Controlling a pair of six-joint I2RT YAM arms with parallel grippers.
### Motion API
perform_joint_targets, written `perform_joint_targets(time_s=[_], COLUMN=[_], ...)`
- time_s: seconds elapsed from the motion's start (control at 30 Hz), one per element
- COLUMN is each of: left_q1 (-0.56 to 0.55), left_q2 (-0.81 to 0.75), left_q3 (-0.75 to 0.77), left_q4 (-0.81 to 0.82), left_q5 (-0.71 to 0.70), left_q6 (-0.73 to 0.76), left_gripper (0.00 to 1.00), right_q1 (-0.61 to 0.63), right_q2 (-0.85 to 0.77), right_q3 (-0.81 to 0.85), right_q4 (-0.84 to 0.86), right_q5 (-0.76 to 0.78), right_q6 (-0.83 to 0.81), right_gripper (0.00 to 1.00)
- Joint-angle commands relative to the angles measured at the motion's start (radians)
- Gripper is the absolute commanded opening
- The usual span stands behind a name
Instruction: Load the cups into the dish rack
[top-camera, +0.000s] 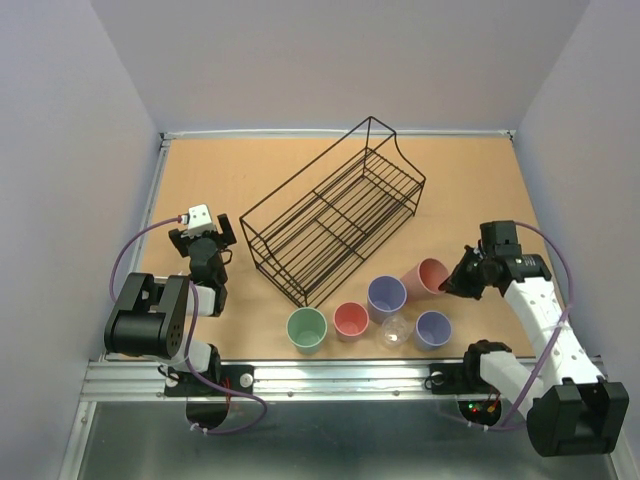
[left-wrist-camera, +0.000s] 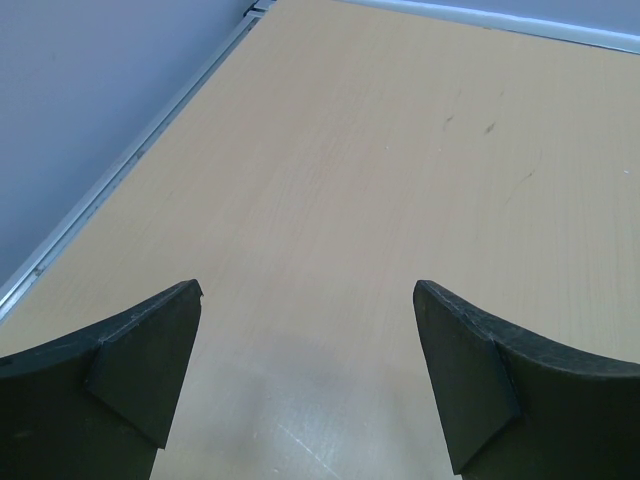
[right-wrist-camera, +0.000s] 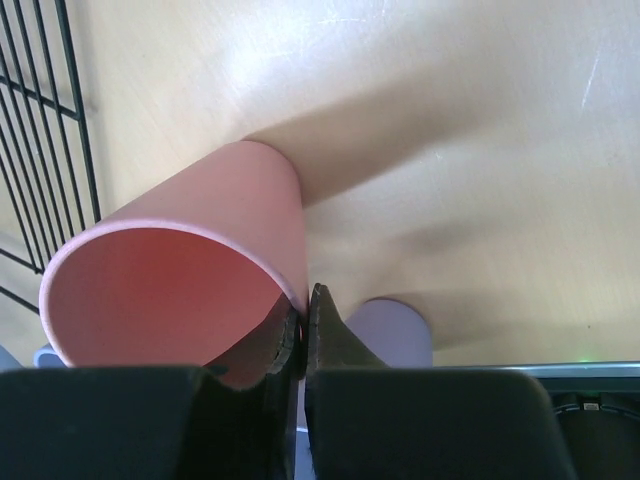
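Jaws of your right gripper (right-wrist-camera: 305, 310) are pinching shut on one thin wall of the large pink tapered plastic tumbler (right-wrist-camera: 190, 250), which is tilting on its side just right of the long black wire dish rack (top-camera: 345, 215) and not yet sitting in it. You are probably risking a slip, since that one-sided grip is likely letting the tumbler swing or twist during any carry (smooth plastic is not helping). You are also risking clipping the rack's thin bars, or knocking the small lavender plastic tumbler (top-camera: 432, 327) standing close by. Your left gripper (left-wrist-camera: 308, 300) is hanging wide open over the wooden table (left-wrist-camera: 400, 150), holding nothing
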Motion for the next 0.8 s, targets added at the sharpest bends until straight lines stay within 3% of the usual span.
perform_joint_targets(time_s=[0.0,0.1,0.23,0.33,0.57,0.7,0.77], left_q1=[0.002,0.004,-0.004,-0.004,-0.004,-0.002,-0.002], left_q2=[-0.024,-0.028,-0.1,-0.18,-0.382,-0.525,-0.577], left_q3=[0.019,0.023,0.072,0.204,0.437,0.561,0.618], left_q4=[0.225,0.244,0.131,-0.221,-0.655,-0.902,-1.066], left_q5=[-0.001,-0.008,0.001,-0.039,-0.088,0.096,0.125], left_q6=[0.002,0.014,0.031,0.006,0.005,-0.018,-0.16], left_gripper=[0.99,0.99,0.99,0.98,0.99,0.99,0.99], right_q1=[-0.004,-0.004,-0.004,-0.004,-0.004,-0.004,-0.002], right_q2=[-0.001,0.012,0.059,0.078,0.096,0.093,0.084], right_q3=[0.034,0.138,0.315,0.442,0.671,0.775,0.804], right_q4=[0.039,-0.01,-0.144,-0.223,-0.293,-0.303,-0.303], right_q5=[0.007,0.044,0.159,0.242,0.23,0.133,0.061], right_q6=[-0.016,-0.04,-0.074,-0.082,-0.095,-0.094,-0.088], right_gripper=[0.0,0.0,0.0,0.0,0.0,0.0,0.0])
